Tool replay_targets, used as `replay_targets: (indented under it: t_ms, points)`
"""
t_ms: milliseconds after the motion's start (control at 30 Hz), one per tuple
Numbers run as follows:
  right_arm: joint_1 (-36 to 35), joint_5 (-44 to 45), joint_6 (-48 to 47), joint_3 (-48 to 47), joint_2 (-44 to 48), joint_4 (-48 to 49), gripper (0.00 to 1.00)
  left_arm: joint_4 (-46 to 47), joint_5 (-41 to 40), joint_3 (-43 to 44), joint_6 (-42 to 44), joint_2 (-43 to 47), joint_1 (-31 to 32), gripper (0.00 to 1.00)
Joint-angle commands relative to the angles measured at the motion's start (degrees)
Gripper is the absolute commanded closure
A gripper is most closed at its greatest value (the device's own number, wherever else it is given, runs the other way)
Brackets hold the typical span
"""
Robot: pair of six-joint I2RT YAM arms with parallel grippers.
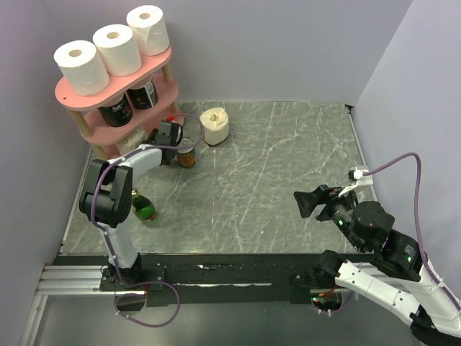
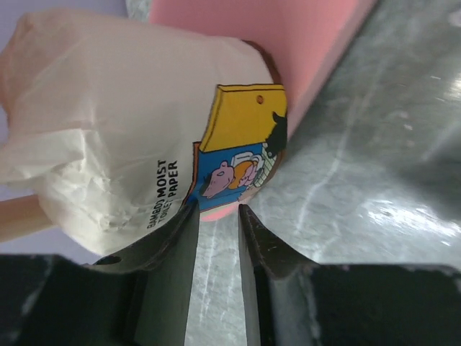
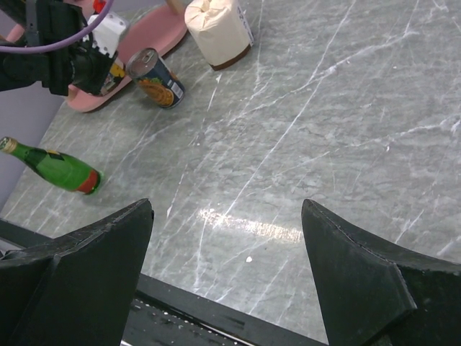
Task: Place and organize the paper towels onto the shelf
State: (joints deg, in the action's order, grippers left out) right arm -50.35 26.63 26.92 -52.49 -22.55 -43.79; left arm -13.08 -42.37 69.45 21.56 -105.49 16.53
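A white paper-wrapped roll (image 2: 108, 122) with a yellow and blue label reading "MOIST TOILET PAPER" sits in front of a pink shelf board (image 2: 288, 43), beside the grey marbled table (image 2: 374, 180). The left gripper (image 2: 216, 209) points at the roll's label, its dark fingers a narrow gap apart with nothing between them.

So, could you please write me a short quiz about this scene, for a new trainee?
1. How many paper towels stand on the top board of the shelf?
2. True or false: the green bottle lies on its side on the table.
3. The right fingers are: A open and empty; B shut on a roll; C shut on a can.
Key: 1 three; 2 false; 3 A.
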Motion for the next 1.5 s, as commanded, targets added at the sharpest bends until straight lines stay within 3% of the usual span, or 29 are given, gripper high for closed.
replay_targets:
  t_ms: [0,400,633,733,867,1000,1100,1233,1467]
  points:
    - [0.07,1.41,-0.81,-0.33,0.13,1.42,0.09,4.2,-2.02,3.41,0.67,0.47,-1.06,0.65]
    - [0.16,1.4,-0.9,-0.16,-1.01,2.22,0.09,3.68,1.67,7.01,-2.31,-0.16,-3.35,0.6]
    - [0.16,0.0,-0.64,0.02,-2.41,3.62,0.09,4.2,17.12,2.98,-4.77,9.77,-1.51,0.48]
    - [0.07,-0.7,-0.37,0.28,-2.42,3.45,0.09,5.17,19.43,1.65,-5.74,12.76,-0.37,0.46]
    - [0.16,-0.97,0.15,-0.16,-1.45,1.52,0.09,2.98,22.32,4.19,-8.19,14.61,1.22,0.44]
    - [0.07,-0.88,0.59,0.54,1.09,1.34,0.09,-0.36,34.96,11.03,-11.97,15.32,2.97,0.38]
    - [0.07,-1.23,1.2,1.16,1.71,1.43,0.09,-0.81,40.35,15.87,-13.56,13.92,6.22,0.33]
    - [0.16,-0.79,2.79,0.2,0.58,-0.33,0.09,-1.86,38.07,24.05,-13.39,8.39,12.1,0.29]
    - [0.16,-0.89,3.14,-1.3,1.1,-1.03,0.09,-1.77,35.61,35.31,-12.86,-5.66,16.42,0.25]
